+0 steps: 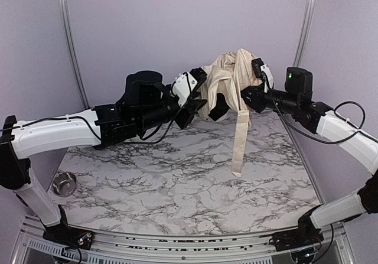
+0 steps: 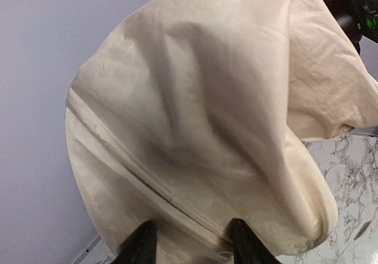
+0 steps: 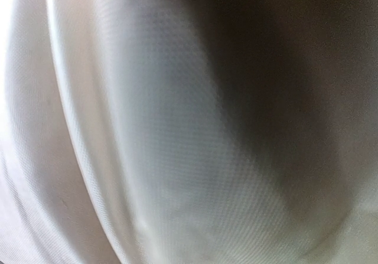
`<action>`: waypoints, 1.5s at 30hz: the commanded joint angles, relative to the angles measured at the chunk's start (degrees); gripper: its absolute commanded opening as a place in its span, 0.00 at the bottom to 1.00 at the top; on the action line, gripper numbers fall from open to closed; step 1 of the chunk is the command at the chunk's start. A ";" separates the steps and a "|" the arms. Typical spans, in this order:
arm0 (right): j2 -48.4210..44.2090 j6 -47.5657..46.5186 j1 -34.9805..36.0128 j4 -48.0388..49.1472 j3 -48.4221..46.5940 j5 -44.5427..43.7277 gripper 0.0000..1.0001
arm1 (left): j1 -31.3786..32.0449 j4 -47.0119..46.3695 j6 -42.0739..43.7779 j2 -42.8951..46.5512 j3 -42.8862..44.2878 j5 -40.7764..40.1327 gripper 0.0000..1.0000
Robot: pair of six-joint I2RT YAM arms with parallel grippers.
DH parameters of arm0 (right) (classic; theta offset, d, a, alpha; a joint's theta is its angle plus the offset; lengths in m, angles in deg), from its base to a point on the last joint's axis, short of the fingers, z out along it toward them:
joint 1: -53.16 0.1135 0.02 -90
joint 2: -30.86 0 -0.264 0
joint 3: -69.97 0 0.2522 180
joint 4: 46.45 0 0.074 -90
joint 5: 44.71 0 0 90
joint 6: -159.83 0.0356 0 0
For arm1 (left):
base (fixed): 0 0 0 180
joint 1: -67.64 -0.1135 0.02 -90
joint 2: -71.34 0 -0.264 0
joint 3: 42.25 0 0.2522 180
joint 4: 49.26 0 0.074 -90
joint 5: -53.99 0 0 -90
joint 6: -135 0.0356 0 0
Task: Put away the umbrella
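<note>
Cream cloth bag aloft above table (image 1: 177, 175), strap (image 1: 239, 140) dangling. We see right claw (image 1: 239, 90) pinching it (tips buried in fabric); left claw (image 2: 194, 246) spread astride fabric fold.

Raised left claw (image 2: 194, 241) stands parted (right claw pinching fabric).

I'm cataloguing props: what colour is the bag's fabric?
Cream-beige, plain with no print; the bag shows best in the left wrist view.
</note>
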 commanded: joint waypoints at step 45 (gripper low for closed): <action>2.11 -10.77 0.92 -11.57 -16.47 -17.52 0.00 | -3.74 -19.27 -3.99 -10.09 -5.63 45.44 0.93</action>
